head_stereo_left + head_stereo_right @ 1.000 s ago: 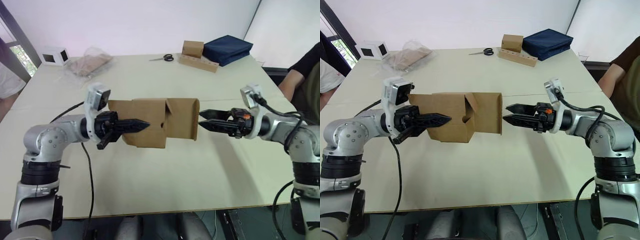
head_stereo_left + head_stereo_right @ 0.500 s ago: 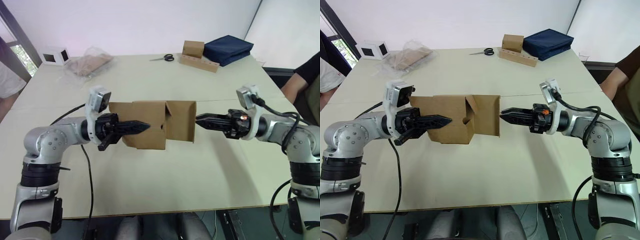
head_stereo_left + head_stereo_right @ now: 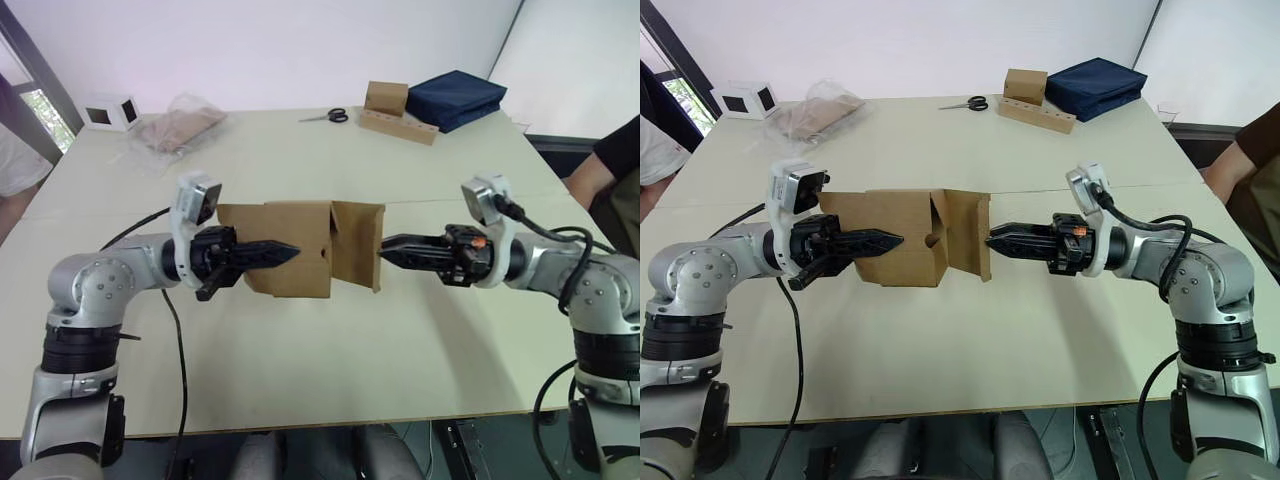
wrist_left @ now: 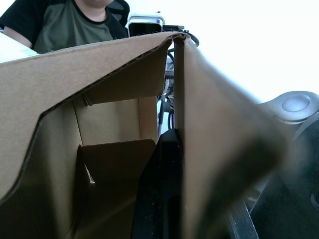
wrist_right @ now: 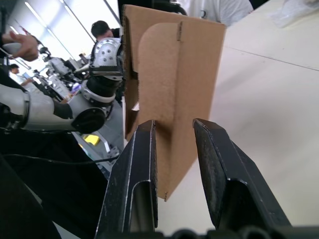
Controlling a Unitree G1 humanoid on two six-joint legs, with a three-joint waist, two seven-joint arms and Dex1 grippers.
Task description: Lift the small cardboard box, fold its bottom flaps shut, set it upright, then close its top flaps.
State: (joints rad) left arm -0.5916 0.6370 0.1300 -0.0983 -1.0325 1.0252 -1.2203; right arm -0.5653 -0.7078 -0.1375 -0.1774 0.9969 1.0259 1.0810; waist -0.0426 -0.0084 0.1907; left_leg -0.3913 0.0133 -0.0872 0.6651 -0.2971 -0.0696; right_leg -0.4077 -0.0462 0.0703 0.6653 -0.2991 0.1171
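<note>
The small cardboard box hangs on its side well above the table, open ends facing left and right. My left gripper is shut on its near wall, with one finger inside the box. On the right, a flap stands swung part way toward the opening. My right gripper points left with its tips at that flap. Its fingers are a little apart, with nothing between them.
At the back of the table lie scissors, a brown box on a long tan strip, a navy bag, a plastic bag and a white box. People sit at the right edge and the left edge.
My right gripper has moved left against the box's right flap, and the flap has swung inward toward the opening. The left gripper and the box body have stayed put.
</note>
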